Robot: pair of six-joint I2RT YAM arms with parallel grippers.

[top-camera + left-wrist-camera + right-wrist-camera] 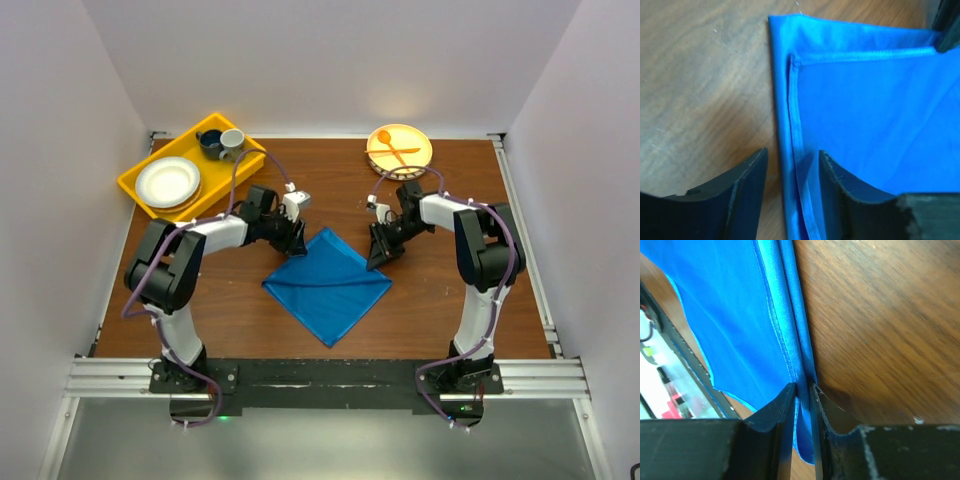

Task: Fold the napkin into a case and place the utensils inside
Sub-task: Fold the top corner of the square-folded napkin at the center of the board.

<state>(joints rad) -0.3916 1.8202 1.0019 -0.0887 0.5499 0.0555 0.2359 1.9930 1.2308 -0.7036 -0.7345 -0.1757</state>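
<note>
The bright blue napkin point(328, 285) lies folded on the wooden table as a broad diamond, with no narrow case shape in view. My left gripper point(297, 243) is at its upper left edge. In the left wrist view the left gripper point(792, 167) is open and straddles the hemmed edge of the napkin point(880, 115) without pinching it. My right gripper point(380, 255) is at the upper right edge. Its jaws point(804, 390) are shut on the doubled edge of the napkin point(730, 305). The utensils are on the yellow plate.
A yellow tray point(128, 186) at the back left holds a white plate point(168, 181), a blue cup point(211, 141) and a grey cup point(232, 139). A yellow plate point(420, 150) at the back right carries an orange plastic spoon point(388, 140) and fork.
</note>
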